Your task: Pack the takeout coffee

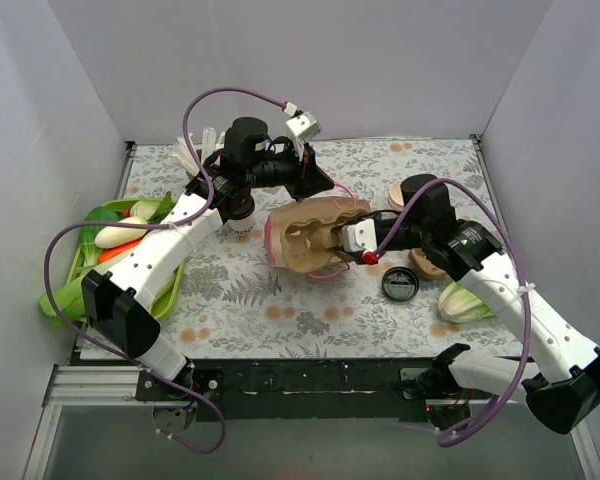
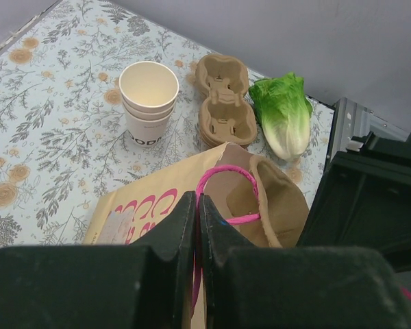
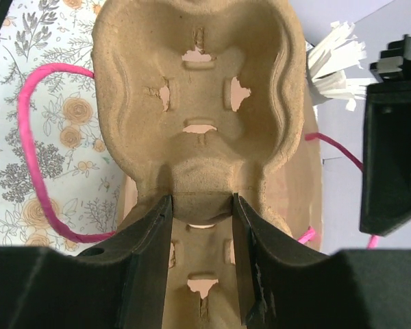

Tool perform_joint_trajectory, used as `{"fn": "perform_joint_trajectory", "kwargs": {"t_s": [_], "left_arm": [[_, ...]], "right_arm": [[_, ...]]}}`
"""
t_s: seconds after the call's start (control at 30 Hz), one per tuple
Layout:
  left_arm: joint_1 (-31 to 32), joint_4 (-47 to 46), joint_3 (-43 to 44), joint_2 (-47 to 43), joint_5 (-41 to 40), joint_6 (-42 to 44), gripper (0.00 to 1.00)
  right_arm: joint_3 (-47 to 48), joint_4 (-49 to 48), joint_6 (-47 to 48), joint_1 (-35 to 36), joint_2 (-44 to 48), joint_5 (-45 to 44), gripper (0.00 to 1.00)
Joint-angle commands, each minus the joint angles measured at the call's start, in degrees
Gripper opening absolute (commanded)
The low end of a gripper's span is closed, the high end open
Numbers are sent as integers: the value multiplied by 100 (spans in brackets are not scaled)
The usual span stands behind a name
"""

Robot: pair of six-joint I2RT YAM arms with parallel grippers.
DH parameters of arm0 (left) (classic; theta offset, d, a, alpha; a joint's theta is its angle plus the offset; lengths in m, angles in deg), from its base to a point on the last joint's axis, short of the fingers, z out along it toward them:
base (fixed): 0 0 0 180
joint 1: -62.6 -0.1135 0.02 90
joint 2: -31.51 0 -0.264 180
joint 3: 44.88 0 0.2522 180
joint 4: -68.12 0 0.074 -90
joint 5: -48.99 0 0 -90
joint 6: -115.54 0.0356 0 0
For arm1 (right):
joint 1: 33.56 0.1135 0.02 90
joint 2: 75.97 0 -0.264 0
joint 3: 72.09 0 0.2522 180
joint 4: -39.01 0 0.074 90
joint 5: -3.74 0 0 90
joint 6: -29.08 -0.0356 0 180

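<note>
Floral-print worktop (image 1: 280, 310), grey-walled booth: the takeout coffee (image 1: 243, 224), a white cup with dark side print, stands just left of the paper bag (image 2: 147, 202), half hidden beneath my left wrist. My left end effector (image 2: 197, 205) is pinched narrow on the bag's pink handle (image 2: 226, 168), which loops from the fingertips to the bag. My right end effector (image 3: 201, 200) grips the middle ridge of a pulp cup carrier (image 3: 198, 89) that sits in the mouth of the bag. Right of the bag are a flat black lid (image 1: 400, 285), a stack of paper cups (image 2: 148, 103), spare carriers (image 2: 222, 96) and a romaine lettuce (image 2: 284, 116).
</note>
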Motion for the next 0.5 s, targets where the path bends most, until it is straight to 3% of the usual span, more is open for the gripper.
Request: {"fn": "perform_joint_trajectory", "kwargs": {"t_s": [0.0, 0.27, 0.47], "left_arm": [[-53, -85, 52, -123, 133, -101, 0], [-53, 3, -10, -176, 141, -13, 0], [-71, -41, -71, -167, 168, -127, 0]], "right_arm": [[-20, -226, -148, 167, -152, -157, 1], [67, -604, -271, 396, -363, -474, 1], [559, -367, -61, 536, -557, -430, 1]]}}
